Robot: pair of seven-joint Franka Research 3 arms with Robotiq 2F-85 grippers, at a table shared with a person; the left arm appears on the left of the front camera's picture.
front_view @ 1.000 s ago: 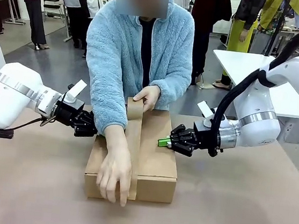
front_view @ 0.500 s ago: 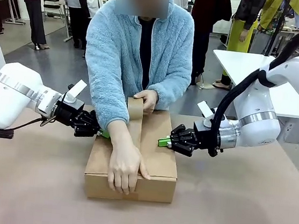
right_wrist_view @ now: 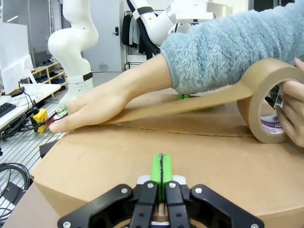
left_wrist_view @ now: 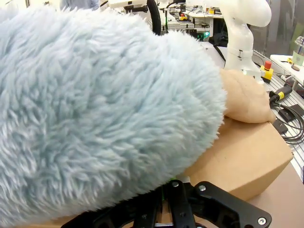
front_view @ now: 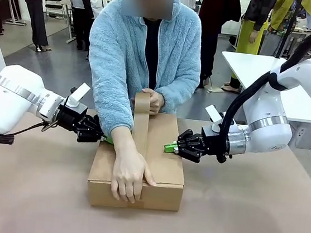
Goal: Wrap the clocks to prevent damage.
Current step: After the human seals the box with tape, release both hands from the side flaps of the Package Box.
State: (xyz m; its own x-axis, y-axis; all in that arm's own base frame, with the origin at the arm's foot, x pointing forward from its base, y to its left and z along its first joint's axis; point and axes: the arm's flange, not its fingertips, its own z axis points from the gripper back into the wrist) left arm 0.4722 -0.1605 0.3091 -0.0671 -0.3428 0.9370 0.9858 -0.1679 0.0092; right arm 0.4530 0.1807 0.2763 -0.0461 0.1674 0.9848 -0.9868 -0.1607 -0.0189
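The clocks are out of view. A closed cardboard box lies in the middle of the table. A person's hand presses a strip of brown tape down at the box's near edge. Their other hand holds the brown tape roll up at the far edge. My left gripper is shut, its tips at the box's left top edge, partly hidden behind the person's forearm. My right gripper is shut, its green pads resting on the box top by the right edge. The tape roll is held up just beyond them.
The brown table has free room on both sides of the box. A white table stands at the back right. Several people stand farther off behind the person.
The person's near hand has slid from the box's front face up onto its top edge. The tape roll has been raised at the far edge. Both grippers have stayed in place.
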